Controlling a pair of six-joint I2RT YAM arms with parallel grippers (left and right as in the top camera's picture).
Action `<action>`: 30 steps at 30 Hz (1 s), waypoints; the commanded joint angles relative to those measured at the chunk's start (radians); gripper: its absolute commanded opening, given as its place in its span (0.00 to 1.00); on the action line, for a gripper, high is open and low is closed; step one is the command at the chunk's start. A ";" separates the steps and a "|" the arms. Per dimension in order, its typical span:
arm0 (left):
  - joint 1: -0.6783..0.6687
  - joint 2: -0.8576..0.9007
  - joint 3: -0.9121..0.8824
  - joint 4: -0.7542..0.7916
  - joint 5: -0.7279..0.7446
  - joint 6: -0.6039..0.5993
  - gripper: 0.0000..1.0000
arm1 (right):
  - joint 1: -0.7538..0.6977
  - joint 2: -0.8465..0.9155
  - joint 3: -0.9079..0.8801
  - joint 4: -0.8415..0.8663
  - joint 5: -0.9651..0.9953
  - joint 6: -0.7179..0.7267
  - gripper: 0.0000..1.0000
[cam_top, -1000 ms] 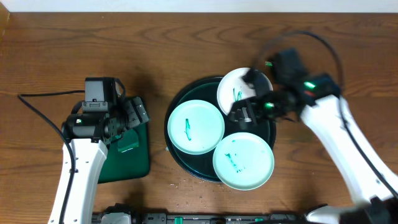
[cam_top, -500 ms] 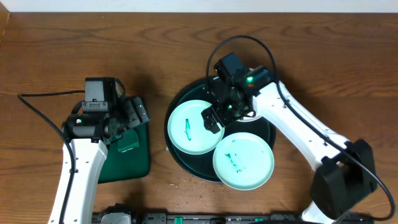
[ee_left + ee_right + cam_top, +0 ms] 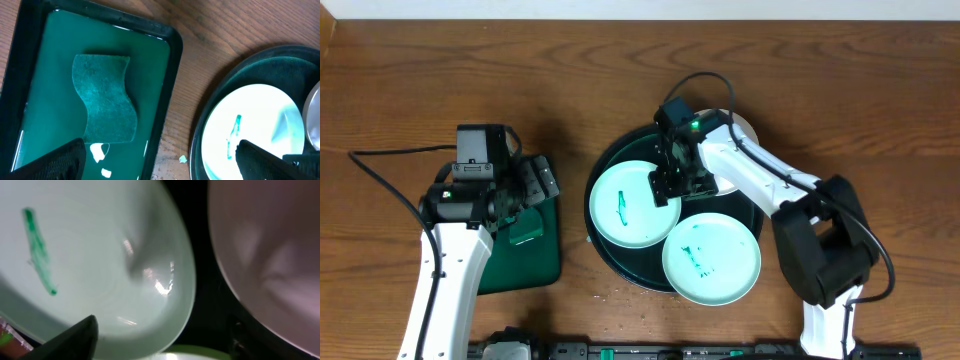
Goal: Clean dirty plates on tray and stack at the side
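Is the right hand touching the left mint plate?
Cannot tell. Right wrist view: right hand straddles the mint plate rim, contact or gap unclear.

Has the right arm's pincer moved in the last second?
Yes. The right pincer swung left across the tray, from near the white plate toward the left mint plate's right edge.

Your table (image 3: 400,80) is grained wood with a dull sheen. Under your right gripper (image 3: 160,345), the mint plate (image 3: 100,270) looks smooth and glossy. Below your left gripper (image 3: 160,167), the sponge (image 3: 106,97) looks rough and fibrous on a shiny rectangular tray (image 3: 172,55).
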 commanded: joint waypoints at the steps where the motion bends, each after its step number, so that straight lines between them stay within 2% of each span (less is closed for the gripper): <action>1: -0.003 -0.003 0.021 -0.003 0.006 0.006 0.96 | 0.003 0.013 0.012 0.015 0.020 0.055 0.69; 3: -0.003 -0.003 0.021 -0.003 0.006 0.006 0.96 | 0.005 0.014 0.012 0.031 0.019 0.056 0.47; 6: -0.003 -0.003 0.021 -0.003 0.006 0.006 0.95 | 0.010 0.014 0.011 0.050 0.019 0.056 0.22; 18: -0.003 -0.003 0.021 -0.003 0.006 0.006 0.96 | 0.016 0.025 -0.084 0.131 0.019 0.113 0.25; 20: -0.003 -0.003 0.021 -0.003 0.005 0.006 0.96 | 0.016 0.025 -0.106 0.147 0.020 0.126 0.19; 23: -0.003 -0.003 0.021 -0.006 0.005 0.006 0.96 | 0.016 0.025 -0.132 0.166 0.020 0.142 0.01; 24: -0.003 -0.003 0.021 -0.007 0.005 0.006 0.95 | 0.016 0.025 -0.134 0.169 0.020 0.145 0.01; 25: -0.003 -0.003 0.021 -0.006 0.005 0.006 0.90 | 0.016 0.025 -0.137 0.174 0.020 0.145 0.01; 27: -0.003 -0.003 0.021 -0.006 0.004 0.006 0.66 | 0.016 0.025 -0.138 0.175 0.020 0.145 0.01; 28: -0.003 -0.003 0.021 -0.006 -0.006 0.006 0.58 | 0.016 0.025 -0.138 0.175 0.020 0.145 0.01; 30: -0.003 -0.003 0.020 -0.007 -0.032 0.006 0.53 | 0.016 0.025 -0.138 0.176 0.021 0.145 0.01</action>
